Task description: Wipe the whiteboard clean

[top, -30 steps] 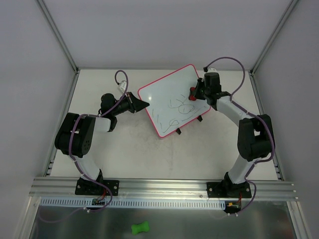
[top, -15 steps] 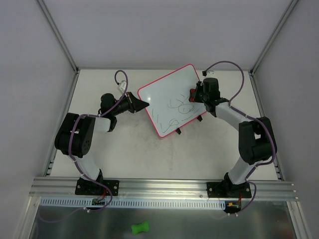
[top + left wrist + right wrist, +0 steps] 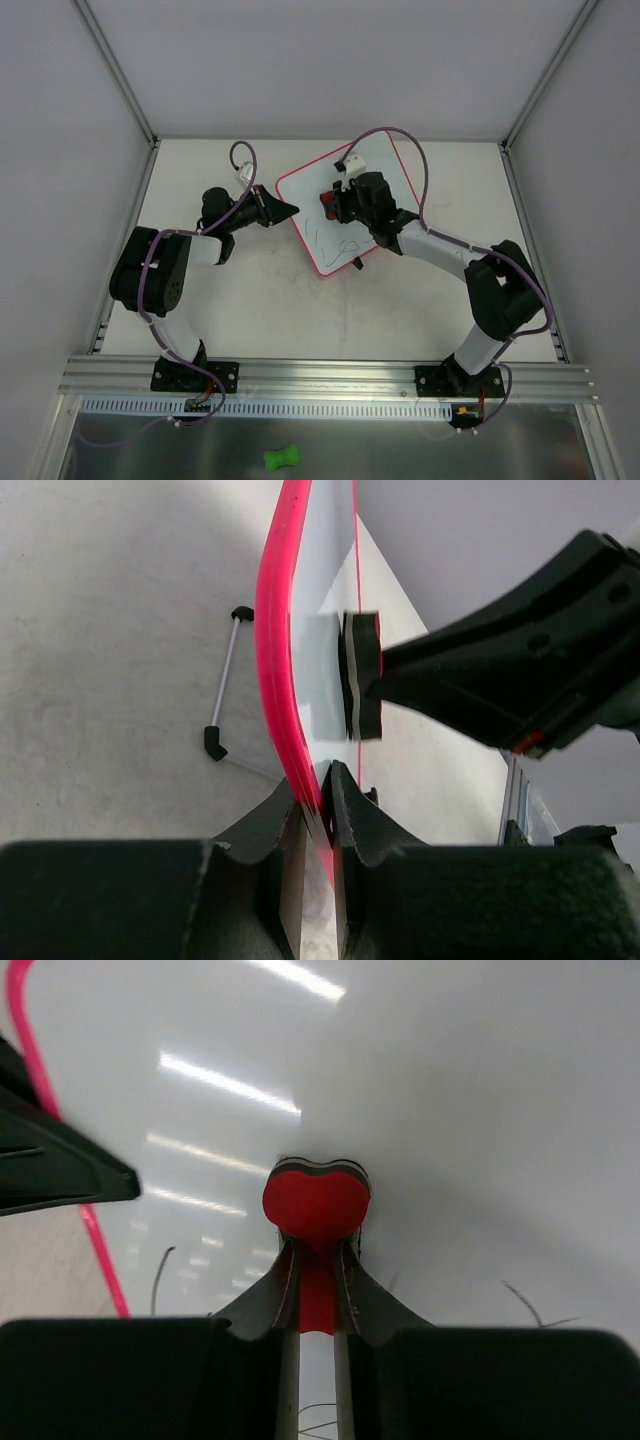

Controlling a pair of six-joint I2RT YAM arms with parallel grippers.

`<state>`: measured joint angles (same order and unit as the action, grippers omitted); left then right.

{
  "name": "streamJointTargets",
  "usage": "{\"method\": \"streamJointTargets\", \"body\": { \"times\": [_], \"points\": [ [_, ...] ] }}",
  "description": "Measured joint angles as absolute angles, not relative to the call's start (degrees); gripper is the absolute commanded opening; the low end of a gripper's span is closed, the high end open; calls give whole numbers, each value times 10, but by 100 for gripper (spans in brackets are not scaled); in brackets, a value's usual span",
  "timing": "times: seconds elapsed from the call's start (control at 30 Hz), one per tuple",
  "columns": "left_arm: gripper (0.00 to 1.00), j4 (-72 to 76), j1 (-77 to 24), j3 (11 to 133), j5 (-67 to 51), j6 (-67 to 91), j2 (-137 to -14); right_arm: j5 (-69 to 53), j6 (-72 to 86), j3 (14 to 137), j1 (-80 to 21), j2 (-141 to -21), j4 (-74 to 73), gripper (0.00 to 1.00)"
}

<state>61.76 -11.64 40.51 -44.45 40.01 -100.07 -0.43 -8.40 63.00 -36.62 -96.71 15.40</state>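
The whiteboard (image 3: 375,170), white with a pink-red frame, stands tilted at the table's middle back. Dark scribbles (image 3: 343,243) show on its lower left part. My left gripper (image 3: 291,211) is shut on the board's left frame edge (image 3: 275,660). My right gripper (image 3: 333,204) is shut on a red bone-shaped eraser (image 3: 316,1203), whose end is pressed flat against the board face (image 3: 450,1110). In the left wrist view the eraser's pad (image 3: 360,675) touches the far side of the board. A few scribble strokes (image 3: 160,1265) show beside the eraser.
The board's grey rod stand (image 3: 222,685) rests on the table behind it. A green bone-shaped object (image 3: 282,458) lies on the metal shelf below the arm bases. Grey enclosure walls with metal posts (image 3: 115,70) close in the table.
My right gripper has swept the eraser leftward across the board from its right edge toward its left side. The scribbles along that path are gone. The left gripper has not moved.
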Motion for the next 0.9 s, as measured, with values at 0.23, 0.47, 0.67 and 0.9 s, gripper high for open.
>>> {"method": "streamJointTargets", "body": {
  "times": [0.23, 0.47, 0.67, 0.9],
  "points": [
    [0, 616, -116, 405, -443, 400, -1001, 15, -96, 630, -414, -970, 155, 0],
    [0, 616, -117, 405, -442, 399, -1001, 23, -36, 591, -381, -953, 180, 0],
    [0, 617, -117, 405, -443, 399, -1001, 77, 35, 538, -302, -928, 182, 0],
    [0, 617, -117, 405, -445, 399, -999, 87, 113, 508, -226, -926, 184, 0]
  ]
}}
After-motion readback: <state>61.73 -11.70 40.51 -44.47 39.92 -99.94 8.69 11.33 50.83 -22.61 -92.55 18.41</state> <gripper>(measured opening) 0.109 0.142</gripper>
